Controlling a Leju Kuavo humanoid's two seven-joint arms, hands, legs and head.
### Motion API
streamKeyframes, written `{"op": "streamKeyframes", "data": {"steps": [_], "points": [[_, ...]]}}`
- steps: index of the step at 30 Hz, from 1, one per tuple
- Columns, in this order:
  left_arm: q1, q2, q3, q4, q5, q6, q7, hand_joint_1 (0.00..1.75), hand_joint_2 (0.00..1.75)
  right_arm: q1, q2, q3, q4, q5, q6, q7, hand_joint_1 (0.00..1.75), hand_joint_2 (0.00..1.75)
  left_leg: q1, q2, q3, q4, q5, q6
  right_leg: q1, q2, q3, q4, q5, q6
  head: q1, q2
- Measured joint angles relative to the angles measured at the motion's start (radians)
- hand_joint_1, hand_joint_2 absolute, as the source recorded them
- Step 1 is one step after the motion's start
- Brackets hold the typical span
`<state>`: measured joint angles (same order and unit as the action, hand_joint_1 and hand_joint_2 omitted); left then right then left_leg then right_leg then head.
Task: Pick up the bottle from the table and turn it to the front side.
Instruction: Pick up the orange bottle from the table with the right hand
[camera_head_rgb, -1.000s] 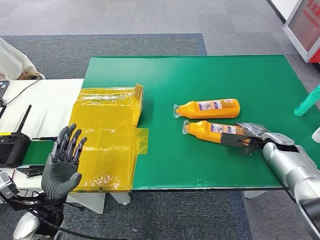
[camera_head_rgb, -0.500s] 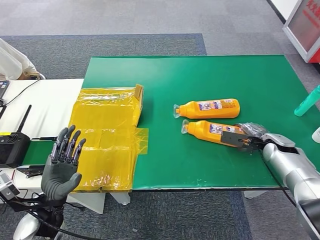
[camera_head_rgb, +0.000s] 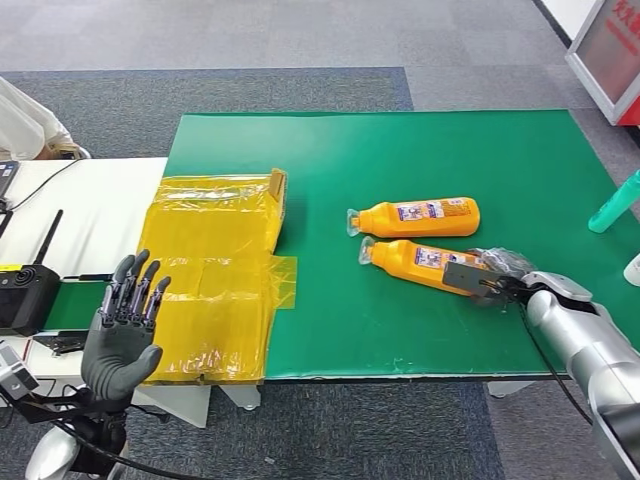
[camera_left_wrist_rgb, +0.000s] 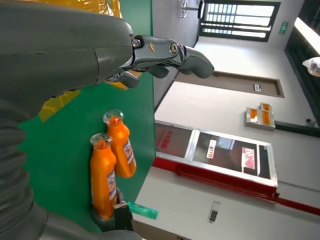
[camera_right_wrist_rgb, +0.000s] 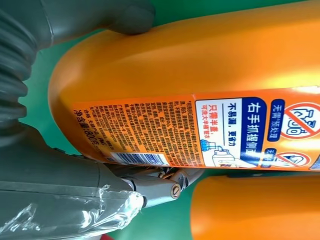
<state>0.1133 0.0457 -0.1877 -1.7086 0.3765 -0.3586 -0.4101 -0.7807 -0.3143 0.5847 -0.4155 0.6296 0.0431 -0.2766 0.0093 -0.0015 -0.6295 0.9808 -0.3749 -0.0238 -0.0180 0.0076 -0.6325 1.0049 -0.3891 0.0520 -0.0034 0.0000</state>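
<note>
**Three cameras, one pair of bottles in common**

The head view looked forward and down from high up over the green table (camera_head_rgb: 453, 150). The left wrist view sat close behind the left hand (camera_left_wrist_rgb: 75, 45) and faced across the table toward the far wall. The right wrist view was pressed close against the nearer orange bottle (camera_right_wrist_rgb: 196, 80). All three took in both bottles (camera_head_rgb: 415, 217) (camera_left_wrist_rgb: 121, 150).

Two orange bottles (camera_left_wrist_rgb: 113, 165) — green table (camera_left_wrist_rgb: 68, 150) — left hand (camera_left_wrist_rgb: 56, 55)
</note>
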Motion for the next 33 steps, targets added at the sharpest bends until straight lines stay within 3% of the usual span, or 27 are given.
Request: {"op": "streamKeyframes", "data": {"steps": [3,10,20,25,30,33], "points": [[-0.002,0.001,0.0,0.0,0.002,0.0,0.0,0.0,1.75,0.01,0.0,-0.009,-0.005,-0.037,0.014,-0.035,1.75,1.75,0.0,0.0,0.0,0.0,0.0,0.0,0.0,0.0,0.0,0.0,0.0,0.0,0.0,0.0],[-0.027,0.014,-0.001,0.018,0.011,0.011,-0.007,0.0,1.75,0.088,0.001,-0.109,-0.099,-0.269,0.149,-0.22,1.75,1.75,0.0,0.0,0.0,0.0,0.0,0.0,0.0,0.0,0.0,0.0,0.0,0.0,0.0,0.0],[-0.052,0.03,-0.002,0.054,-0.01,0.051,-0.019,0.0,1.75,0.182,0.005,-0.191,-0.268,-0.363,0.191,-0.256,1.75,1.75,0.0,0.0,0.0,0.0,-0.001,0.0,0.0,0.0,0.0,0.0,-0.001,0.0,0.0,0.0],[-0.084,0.031,-0.001,0.08,-0.099,0.177,-0.019,0.0,1.75,0.248,0.053,-0.238,-0.393,-0.472,0.202,-0.276,1.75,1.75,0.0,0.0,0.0,0.0,-0.001,0.0,0.001,0.0,-0.001,0.0,-0.001,-0.001,0.0,0.0],[-0.173,0.026,-0.015,0.156,-0.372,0.439,-0.013,0.0,1.75,0.324,0.158,-0.254,-0.571,-0.536,0.164,-0.264,1.75,1.75,0.002,0.0,0.0,0.0,0.001,-0.002,0.003,0.0,-0.001,0.0,-0.001,-0.002,0.0,0.0],[-0.239,0.017,-0.034,0.223,-0.419,0.473,-0.009,0.0,1.75,0.351,0.225,-0.249,-0.669,-0.579,0.147,-0.276,1.75,1.75,0.002,0.0,-0.001,0.0,0.001,-0.003,0.003,0.0,-0.002,0.001,-0.001,-0.002,0.0,0.0]]}}
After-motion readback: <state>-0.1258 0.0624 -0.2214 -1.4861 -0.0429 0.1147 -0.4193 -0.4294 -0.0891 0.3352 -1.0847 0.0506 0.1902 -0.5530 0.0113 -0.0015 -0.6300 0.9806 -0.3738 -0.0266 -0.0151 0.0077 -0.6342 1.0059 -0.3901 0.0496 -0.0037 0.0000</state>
